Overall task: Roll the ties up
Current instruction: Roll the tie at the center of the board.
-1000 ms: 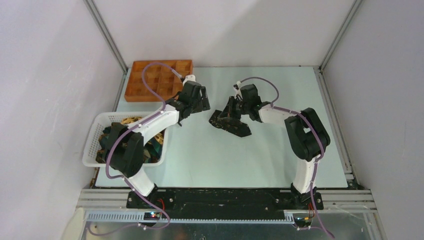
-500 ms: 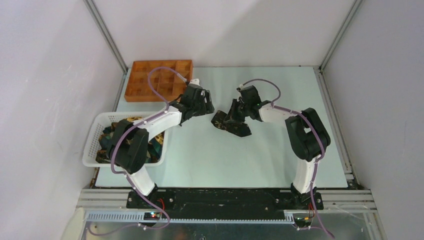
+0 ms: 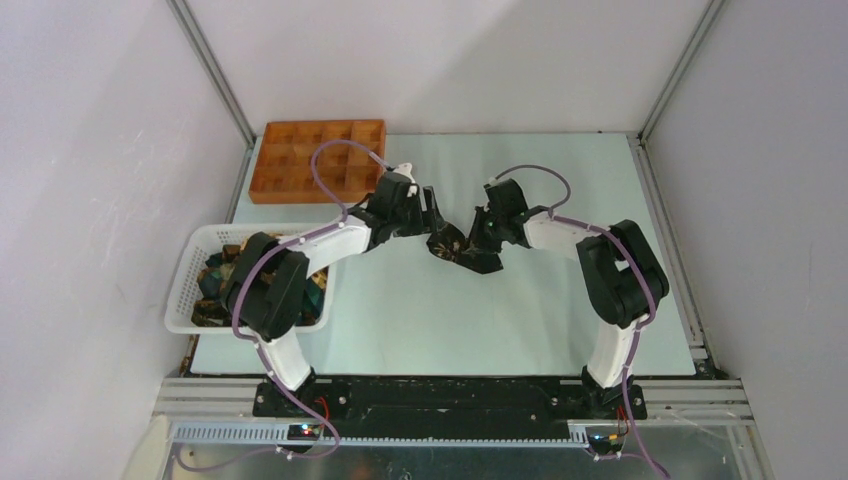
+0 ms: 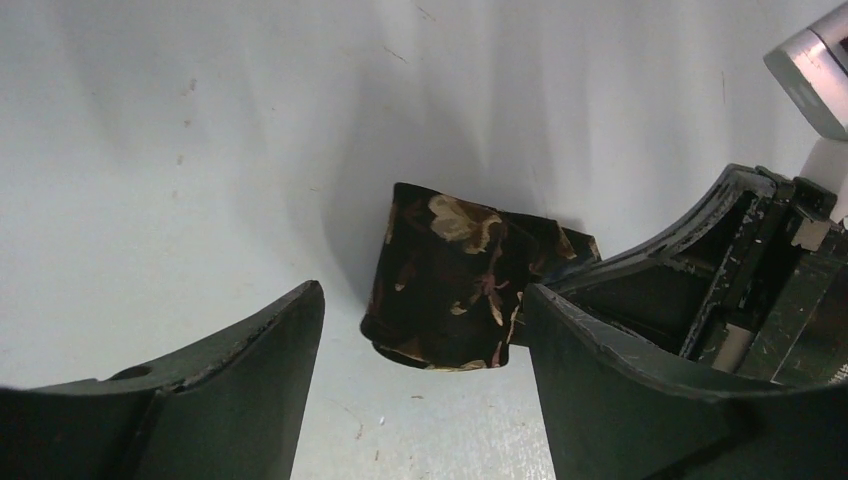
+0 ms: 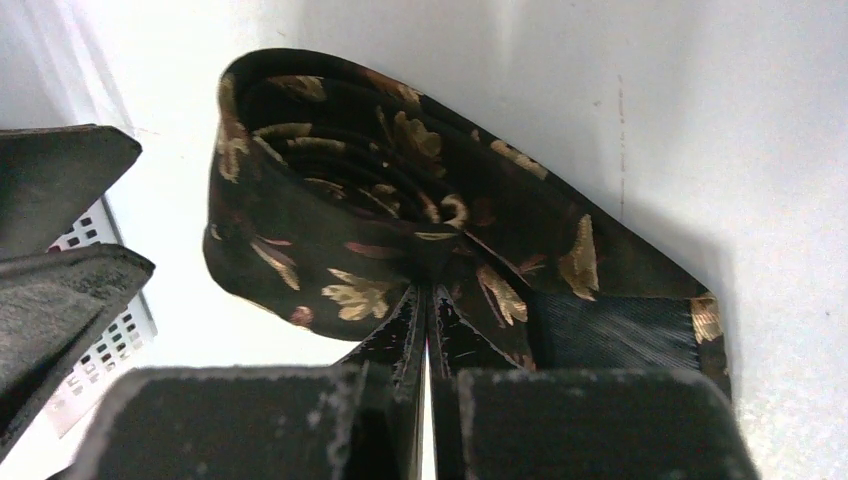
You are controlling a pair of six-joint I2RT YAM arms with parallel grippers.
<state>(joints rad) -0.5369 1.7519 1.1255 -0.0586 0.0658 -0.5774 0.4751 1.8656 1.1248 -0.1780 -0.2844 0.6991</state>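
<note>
A dark tie point(image 3: 455, 247) with gold leaf print lies rolled on the table's middle. In the right wrist view the rolled tie point(image 5: 400, 220) shows its coiled layers, and my right gripper point(image 5: 428, 290) is shut, pinching the roll's near wall. In the left wrist view the roll point(image 4: 455, 275) stands just beyond my open left gripper point(image 4: 420, 330), whose fingers are on either side of it without touching. From above, my left gripper point(image 3: 428, 215) is just left of the roll and my right gripper point(image 3: 478, 237) just right of it. More ties point(image 3: 225, 270) lie in the basket.
A white mesh basket point(image 3: 190, 285) stands at the left edge. An orange compartment tray point(image 3: 315, 160) sits at the back left. The right gripper's body point(image 4: 760, 260) is close beside my left fingers.
My left gripper has moved a little right, closer to the roll. My right gripper has shifted slightly right, and the tie looks more tightly bunched.
</note>
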